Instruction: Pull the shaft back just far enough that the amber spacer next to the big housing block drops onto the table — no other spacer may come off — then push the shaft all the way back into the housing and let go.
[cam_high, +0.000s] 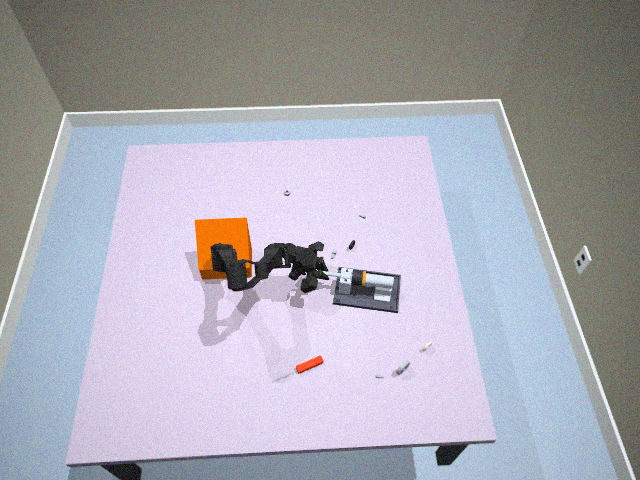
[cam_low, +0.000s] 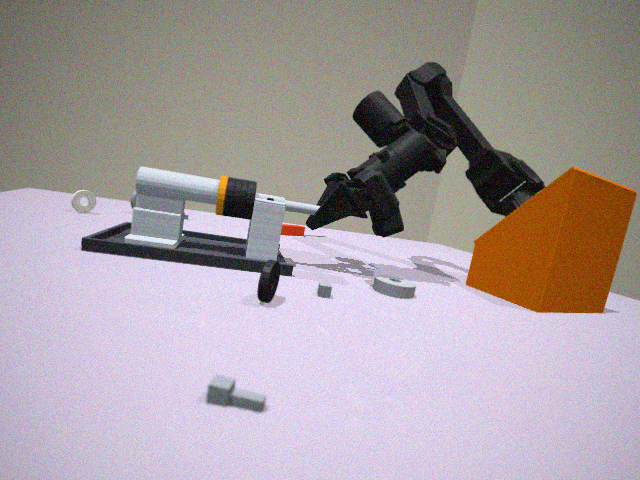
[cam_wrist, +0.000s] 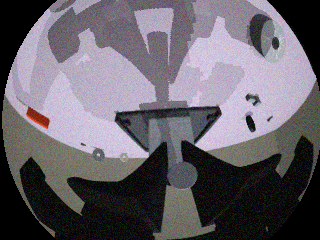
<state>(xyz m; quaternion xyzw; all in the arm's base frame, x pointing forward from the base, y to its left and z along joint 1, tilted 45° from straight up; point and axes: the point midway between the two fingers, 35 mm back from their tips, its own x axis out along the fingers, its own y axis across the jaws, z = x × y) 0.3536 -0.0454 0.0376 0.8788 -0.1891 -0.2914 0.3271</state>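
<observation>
A pale grey housing (cam_high: 379, 280) (cam_low: 173, 184) stands on a dark tray (cam_high: 365, 307) (cam_low: 170, 255). The amber spacer (cam_high: 363, 277) (cam_low: 222, 195) is a thin ring right against the housing's end face. Black spacers (cam_high: 356, 277) (cam_low: 240, 197), which I cannot tell apart, fill the space between it and the grey support post (cam_high: 346, 285) (cam_low: 266, 229). The thin grey shaft (cam_high: 333, 274) (cam_low: 299, 207) sticks out of the post; its round end shows in the wrist view (cam_wrist: 182, 176). My gripper (cam_high: 325, 273) (cam_low: 315, 217) (cam_wrist: 174, 146) is shut on the shaft near its free end.
An orange block (cam_high: 222, 237) (cam_low: 553, 242) is at the arm's base. A red-handled screwdriver (cam_high: 310, 364), a black ring (cam_high: 351, 244) (cam_low: 268, 281), a grey disc (cam_low: 393, 287) (cam_wrist: 274, 42), a pale ring (cam_high: 425, 347) (cam_low: 83, 201) and small grey parts lie around the tray.
</observation>
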